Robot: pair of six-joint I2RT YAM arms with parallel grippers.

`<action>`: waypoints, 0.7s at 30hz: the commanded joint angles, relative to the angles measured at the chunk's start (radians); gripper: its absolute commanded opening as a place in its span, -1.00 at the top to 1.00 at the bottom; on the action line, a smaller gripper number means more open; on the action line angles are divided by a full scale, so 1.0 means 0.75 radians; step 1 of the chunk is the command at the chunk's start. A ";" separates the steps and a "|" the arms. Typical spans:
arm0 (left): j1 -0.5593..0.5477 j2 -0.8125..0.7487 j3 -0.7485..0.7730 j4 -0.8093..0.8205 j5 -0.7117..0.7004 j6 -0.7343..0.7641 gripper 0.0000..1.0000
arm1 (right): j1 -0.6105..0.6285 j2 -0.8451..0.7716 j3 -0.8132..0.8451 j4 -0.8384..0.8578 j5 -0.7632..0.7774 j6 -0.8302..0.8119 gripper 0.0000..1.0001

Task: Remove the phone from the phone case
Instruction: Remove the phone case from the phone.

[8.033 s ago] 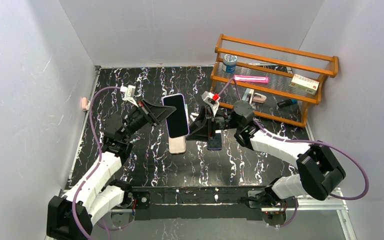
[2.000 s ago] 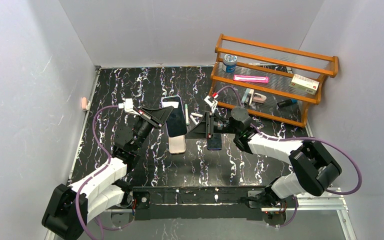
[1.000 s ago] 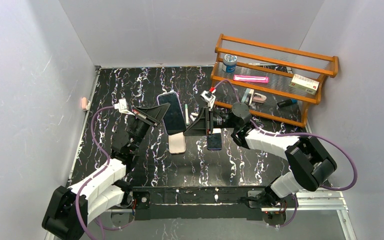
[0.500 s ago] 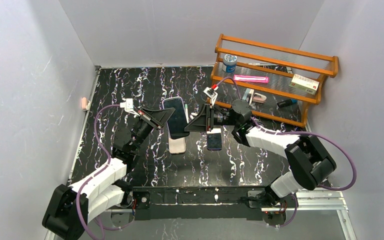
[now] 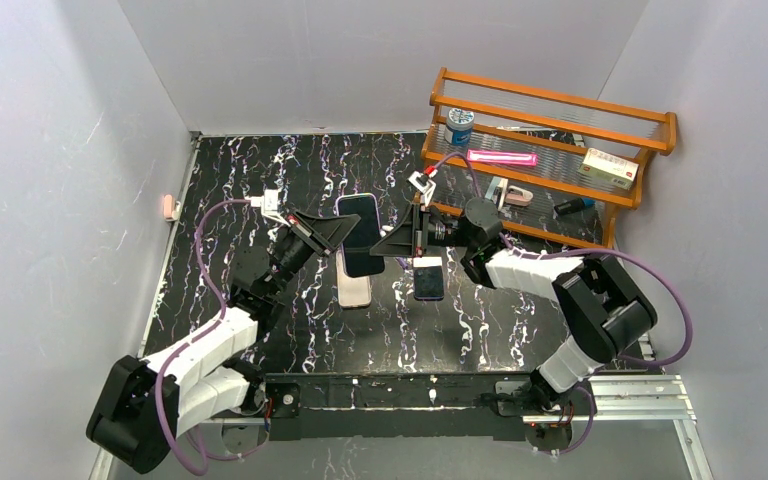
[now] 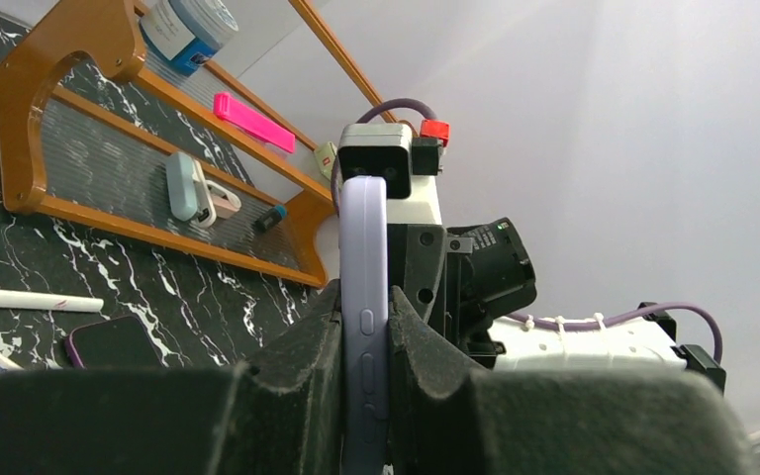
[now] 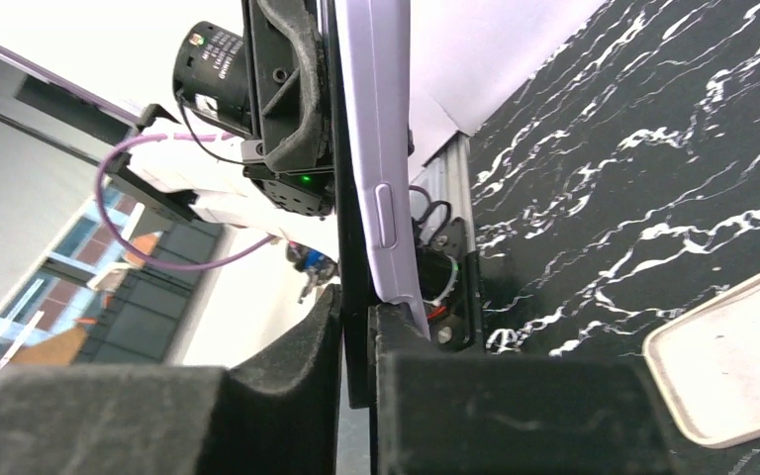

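Note:
The phone (image 5: 362, 236) is a dark slab in a lavender case, held upright above the table's middle. My left gripper (image 5: 346, 232) is shut on the case; in the left wrist view the case's edge with its buttons (image 6: 364, 297) is clamped between my left gripper's (image 6: 364, 341) pads. My right gripper (image 5: 393, 243) meets it from the right. In the right wrist view my right gripper (image 7: 356, 346) is shut on the phone's black edge (image 7: 352, 247), and the lavender case (image 7: 381, 148) lies just outside the right finger.
A beige empty case (image 5: 354, 290) and a purple-edged phone (image 5: 428, 278) lie on the black marble table below the grippers. An orange wooden rack (image 5: 550, 160) with a tin, a pink bar and small items stands at the back right. A white pen (image 6: 20, 299) lies near the rack.
The left arm has swung the cased phone about, tilting it back and then bringing it right and lower. The right gripper has come up against the phone's right edge and shut on it.

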 commanded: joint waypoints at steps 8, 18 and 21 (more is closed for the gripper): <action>-0.039 -0.140 0.087 -0.352 0.055 0.246 -0.14 | -0.151 -0.044 0.006 0.340 0.065 0.167 0.97; -0.034 -0.246 0.098 -0.610 0.000 0.421 -0.29 | -0.213 -0.136 -0.021 0.286 0.059 0.178 0.97; -0.034 -0.256 0.086 -0.635 -0.011 0.436 -0.29 | -0.214 -0.147 -0.019 0.276 0.058 0.179 0.97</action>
